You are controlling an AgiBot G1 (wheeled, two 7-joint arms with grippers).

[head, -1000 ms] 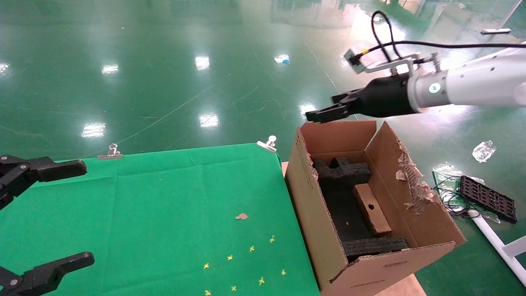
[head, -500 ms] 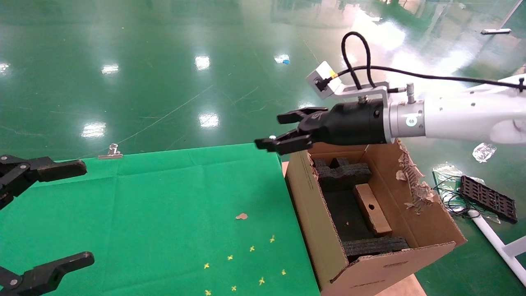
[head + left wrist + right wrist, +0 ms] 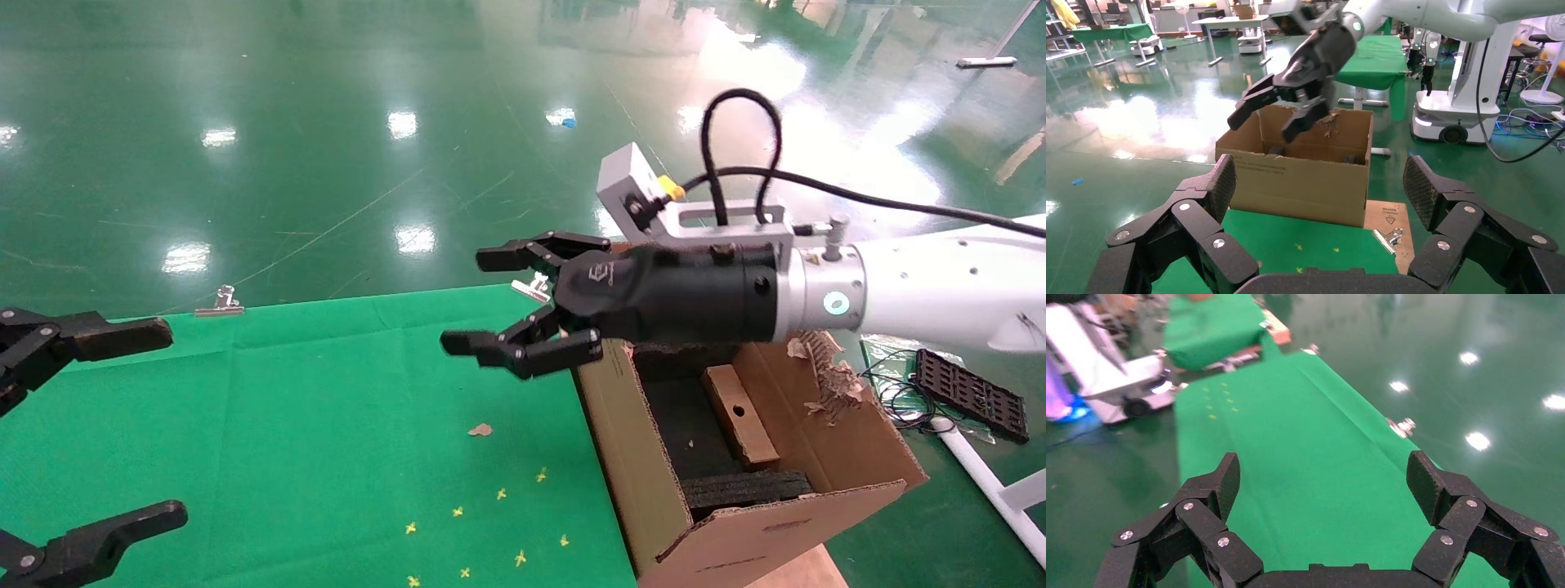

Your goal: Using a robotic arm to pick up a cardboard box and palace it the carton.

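The small cardboard box, brown with a round hole, lies inside the carton between black foam blocks. The carton stands at the right end of the green table, its right flap torn. My right gripper, on the white robotic arm, is open and empty. It hovers over the table's right edge, just left of the carton. It also shows in the left wrist view above the carton. My left gripper is open and empty at the table's far left.
Metal clips hold the cloth at the far edge. A cardboard scrap and yellow marks lie on the cloth. A black tray with cables and a white bar lie on the floor right of the carton.
My right arm has swung from above the carton's far wall leftward and nearer, out over the table edge, and its fingers have stayed open. The left arm has not moved.
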